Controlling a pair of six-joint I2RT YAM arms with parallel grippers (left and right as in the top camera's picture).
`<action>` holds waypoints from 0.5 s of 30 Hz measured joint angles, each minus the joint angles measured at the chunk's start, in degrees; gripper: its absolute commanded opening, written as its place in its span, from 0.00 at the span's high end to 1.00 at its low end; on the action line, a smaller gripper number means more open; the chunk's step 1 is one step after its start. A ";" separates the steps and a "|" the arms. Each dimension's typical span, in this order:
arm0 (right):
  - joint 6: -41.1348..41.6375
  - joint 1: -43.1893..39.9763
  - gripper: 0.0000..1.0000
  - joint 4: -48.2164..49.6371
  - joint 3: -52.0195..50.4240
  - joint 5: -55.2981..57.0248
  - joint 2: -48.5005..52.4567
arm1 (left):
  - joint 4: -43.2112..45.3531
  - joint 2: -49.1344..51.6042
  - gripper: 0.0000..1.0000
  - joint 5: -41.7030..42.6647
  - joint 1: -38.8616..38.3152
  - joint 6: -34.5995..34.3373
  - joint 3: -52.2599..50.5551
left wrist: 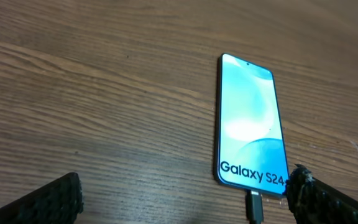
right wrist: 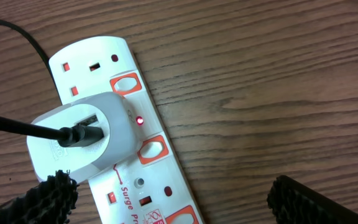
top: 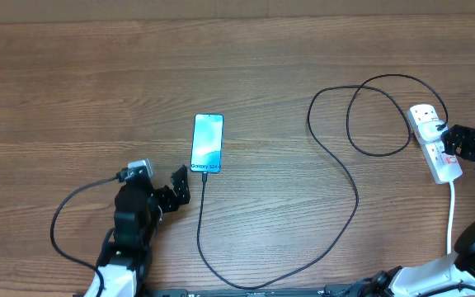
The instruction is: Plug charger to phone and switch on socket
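The phone (top: pixel 207 143) lies face up in the table's middle, its light-blue screen lit; it also shows in the left wrist view (left wrist: pixel 250 121). The black charger cable (top: pixel 336 157) loops across the table; its tip (left wrist: pixel 254 204) sits in the phone's near end. Its other end enters a white adapter (right wrist: pixel 79 135) plugged into the white socket strip (top: pixel 434 140), where a small red light (right wrist: pixel 140 120) glows. My left gripper (top: pixel 177 188) is open and empty just left of the phone's near end. My right gripper (top: pixel 453 140) is open at the strip, holding nothing.
The strip's white cord (top: pixel 452 214) runs toward the front edge at the right. A black camera cable (top: pixel 64 216) loops beside my left arm. Red rocker switches (right wrist: pixel 152 150) line the strip (right wrist: pixel 129 180).
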 measured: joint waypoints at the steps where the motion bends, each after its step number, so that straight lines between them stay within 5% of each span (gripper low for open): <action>1: 0.02 0.00 0.00 -0.02 0.00 0.00 0.00 | 0.76 -0.96 0.00 -0.02 0.00 0.00 -1.03; 15: 0.00 0.00 0.00 -0.02 0.00 -0.02 0.00 | -7.96 -12.87 0.00 -2.93 0.00 -0.20 -4.52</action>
